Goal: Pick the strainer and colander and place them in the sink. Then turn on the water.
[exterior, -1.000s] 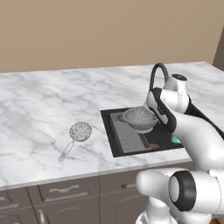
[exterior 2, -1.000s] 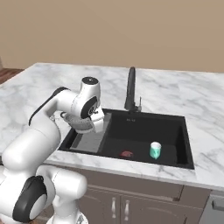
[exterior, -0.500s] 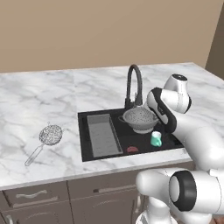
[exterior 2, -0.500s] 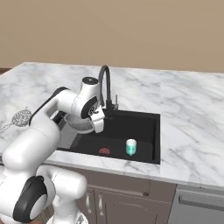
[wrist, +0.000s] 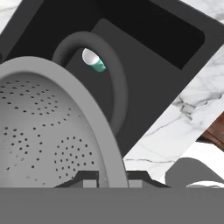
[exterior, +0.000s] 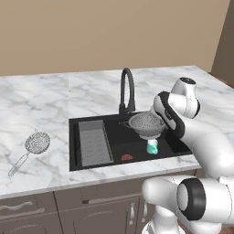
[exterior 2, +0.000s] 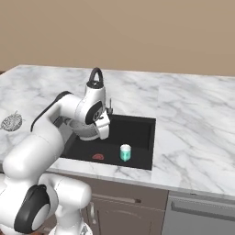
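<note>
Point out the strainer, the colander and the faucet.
strainer (exterior: pixel 37 142), left base view, mesh basket lying on the counter.
colander (exterior: pixel 146 124), left base view, perforated bowl above the sink.
faucet (exterior: pixel 127 87), left base view, black arched neck.

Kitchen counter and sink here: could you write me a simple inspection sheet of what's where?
Surface: marble counter, black sink set into it.
Job's things: colander held over the sink; strainer lying on the counter; faucet, no water seen.
Clutter: teal cup and a small red item in the sink.
Grippers: gripper shut on the colander's rim.
Cables: nothing seen.
Surroundings: tan wall, cabinets below.
</note>
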